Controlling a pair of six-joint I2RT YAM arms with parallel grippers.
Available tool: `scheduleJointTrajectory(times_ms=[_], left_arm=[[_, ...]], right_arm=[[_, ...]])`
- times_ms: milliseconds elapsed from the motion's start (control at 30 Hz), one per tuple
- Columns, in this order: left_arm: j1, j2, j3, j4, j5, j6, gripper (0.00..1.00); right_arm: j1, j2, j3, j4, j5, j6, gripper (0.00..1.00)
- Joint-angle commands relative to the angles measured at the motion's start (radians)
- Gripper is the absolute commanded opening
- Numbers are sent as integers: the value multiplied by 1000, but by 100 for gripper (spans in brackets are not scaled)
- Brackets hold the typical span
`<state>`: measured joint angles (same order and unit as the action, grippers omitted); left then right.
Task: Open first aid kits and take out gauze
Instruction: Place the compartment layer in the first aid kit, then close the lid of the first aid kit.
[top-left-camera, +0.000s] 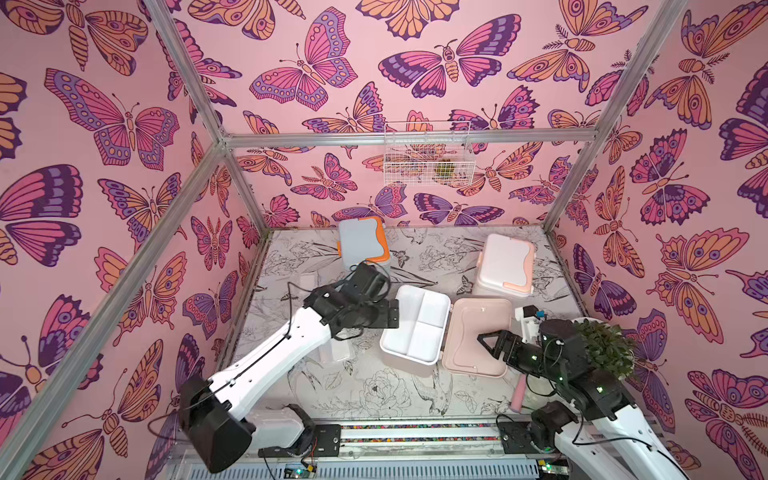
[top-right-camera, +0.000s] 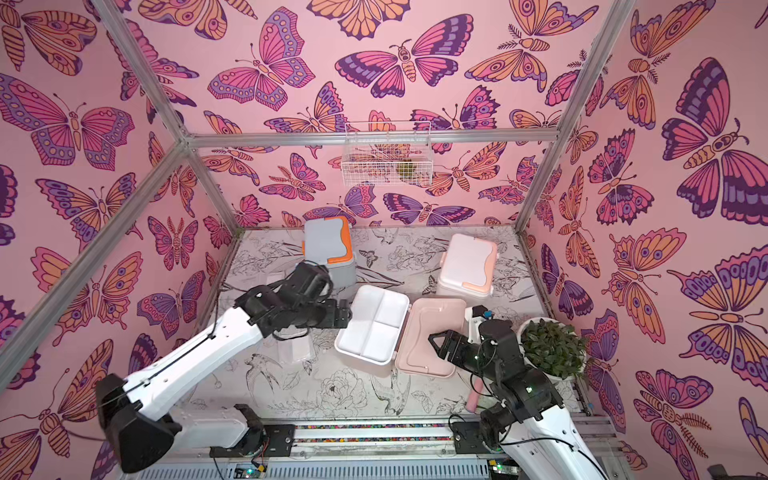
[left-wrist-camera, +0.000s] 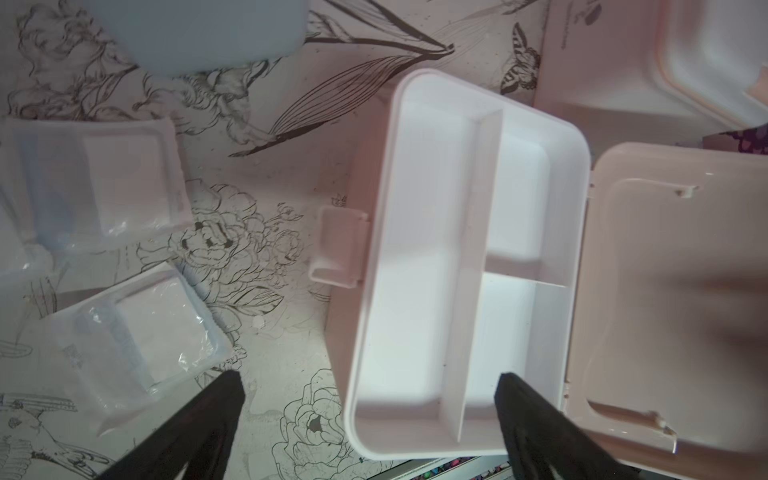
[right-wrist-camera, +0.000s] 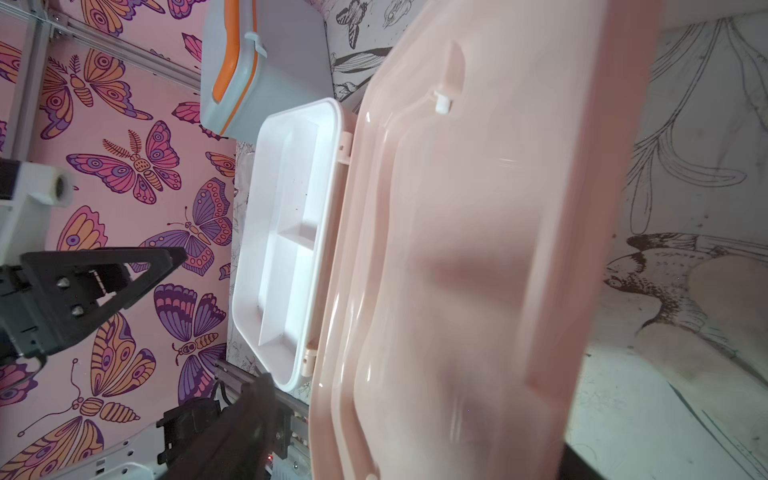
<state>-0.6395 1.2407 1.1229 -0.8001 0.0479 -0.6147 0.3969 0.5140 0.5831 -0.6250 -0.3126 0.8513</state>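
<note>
1. I'm seeing the left claw (left-wrist-camera: 368, 398) spreading wide, its fingers (left-wrist-camera: 220, 409) gripping nothing. It is hanging above the near end of the pink kit's white tray (left-wrist-camera: 419, 266).
2. Two gauze packets (left-wrist-camera: 104, 183) (left-wrist-camera: 137, 336) are lying flat on the table (top-left-camera: 374, 395) just beside that claw, apart from the tray.
3. The left arm (top-left-camera: 270, 365) is reaching forward across the table, its wrist bending down.
4. The right claw (top-left-camera: 487, 341) is also standing apart and holding nothing. It is hovering over the pink kit's lid (top-left-camera: 478, 336), which is lying folded open beside the tray. I cannot tell whether it is touching the lid.
5. The right arm (top-left-camera: 602, 399) is angling in low from the table's right side.
6. The blue kit (top-left-camera: 361, 241) and the white kit (top-left-camera: 505, 266) are sitting shut further back.
</note>
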Motion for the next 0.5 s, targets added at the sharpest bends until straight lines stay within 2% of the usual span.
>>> scheduleJointTrajectory(times_ms=[0,233,467], left_arm=[[59,-45,-141,192,229,-22,97],[58,3,-268,493,454,-90,97],[-12,89,-271,594,496,-112,96]], right_arm=[[2,20,57,14,-13,-29,79],[3,75,147,2,-20,-58,79],[3,192,293,-30,-68,-104,79]])
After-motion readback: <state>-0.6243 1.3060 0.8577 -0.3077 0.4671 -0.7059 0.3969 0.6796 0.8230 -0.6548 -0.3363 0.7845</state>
